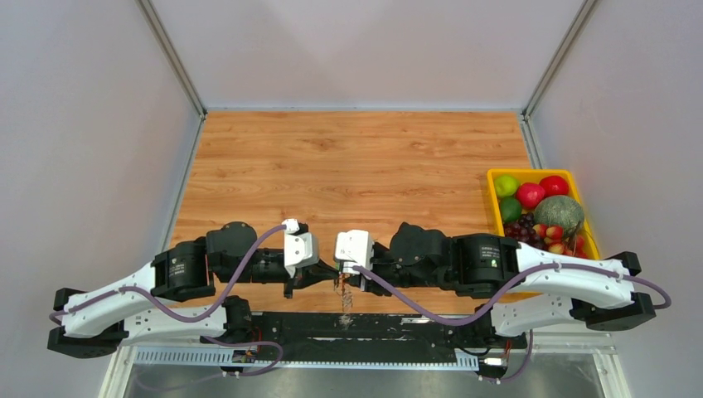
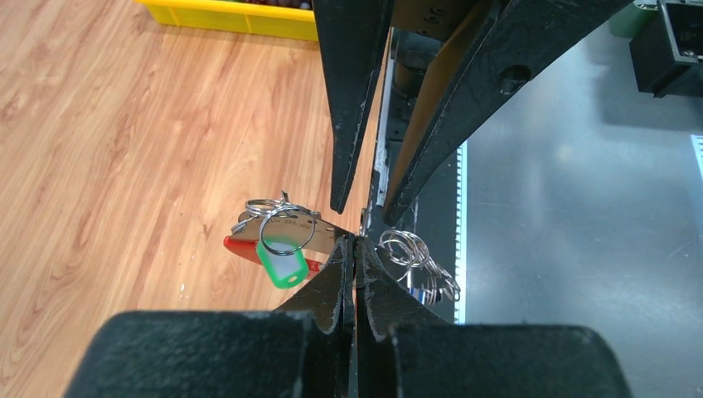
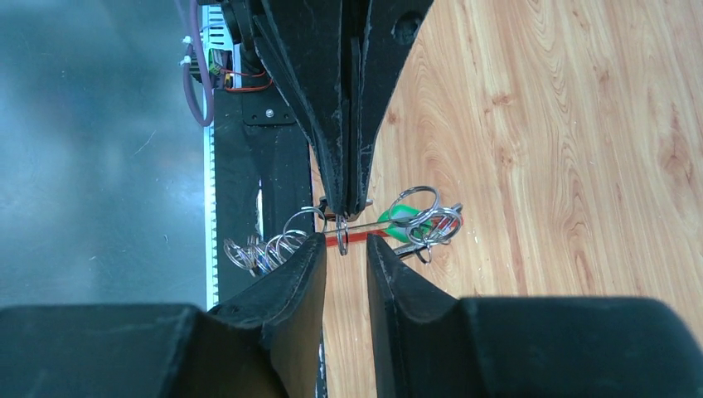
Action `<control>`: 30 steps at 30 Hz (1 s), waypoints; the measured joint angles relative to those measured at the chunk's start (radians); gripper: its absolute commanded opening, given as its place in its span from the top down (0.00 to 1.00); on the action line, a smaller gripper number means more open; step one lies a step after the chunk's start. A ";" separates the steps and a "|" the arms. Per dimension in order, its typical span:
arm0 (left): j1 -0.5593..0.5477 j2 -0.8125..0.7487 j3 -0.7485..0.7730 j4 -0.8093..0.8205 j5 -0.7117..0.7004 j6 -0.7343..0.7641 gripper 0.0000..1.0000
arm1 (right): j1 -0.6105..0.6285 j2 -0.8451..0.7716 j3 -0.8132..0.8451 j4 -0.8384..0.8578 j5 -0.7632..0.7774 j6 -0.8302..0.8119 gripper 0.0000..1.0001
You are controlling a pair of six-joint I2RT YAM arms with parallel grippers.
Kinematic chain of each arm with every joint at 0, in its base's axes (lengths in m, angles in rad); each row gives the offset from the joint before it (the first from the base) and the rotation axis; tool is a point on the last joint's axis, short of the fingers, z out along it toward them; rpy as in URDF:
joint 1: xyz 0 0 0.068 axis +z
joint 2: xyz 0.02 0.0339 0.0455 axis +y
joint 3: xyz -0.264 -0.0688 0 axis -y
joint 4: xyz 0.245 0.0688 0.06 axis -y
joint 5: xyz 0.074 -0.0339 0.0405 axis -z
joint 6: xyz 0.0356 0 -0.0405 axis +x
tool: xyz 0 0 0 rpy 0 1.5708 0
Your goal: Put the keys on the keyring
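Observation:
The keyring hangs between both grippers near the table's front edge (image 1: 345,296). In the left wrist view I see its red loop (image 2: 242,248), green tag (image 2: 280,264) and silvery coiled chain (image 2: 412,259), with a blue key head (image 2: 417,294) among the coils. My left gripper (image 2: 356,240) is shut on a thin flat silver piece of the keyring. My right gripper (image 3: 344,240) faces it with its jaws a little apart; a small silver ring (image 3: 341,232) hangs between its tips. The other keys are not clear to see.
A yellow bin (image 1: 492,178) of toy fruit stands at the right edge of the wooden table (image 1: 348,166). A black base rail (image 1: 365,327) runs along the near edge under the grippers. Grey walls enclose the table on three sides.

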State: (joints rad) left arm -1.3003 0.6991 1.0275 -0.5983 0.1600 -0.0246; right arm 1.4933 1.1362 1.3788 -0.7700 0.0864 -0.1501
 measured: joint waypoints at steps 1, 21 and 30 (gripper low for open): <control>0.000 0.001 0.002 -0.006 0.000 0.000 1.00 | 0.000 0.006 0.005 0.000 -0.002 0.000 0.73; 0.000 -0.001 0.031 -0.050 0.016 0.004 1.00 | -0.019 0.047 0.016 0.000 -0.054 0.000 0.83; 0.000 0.003 0.032 -0.055 0.019 0.006 1.00 | -0.029 0.050 0.016 -0.006 -0.076 -0.003 1.00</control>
State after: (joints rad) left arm -1.3003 0.7017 1.0592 -0.6537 0.1791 -0.0189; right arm 1.4643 1.1858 1.3945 -0.7761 0.0109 -0.1528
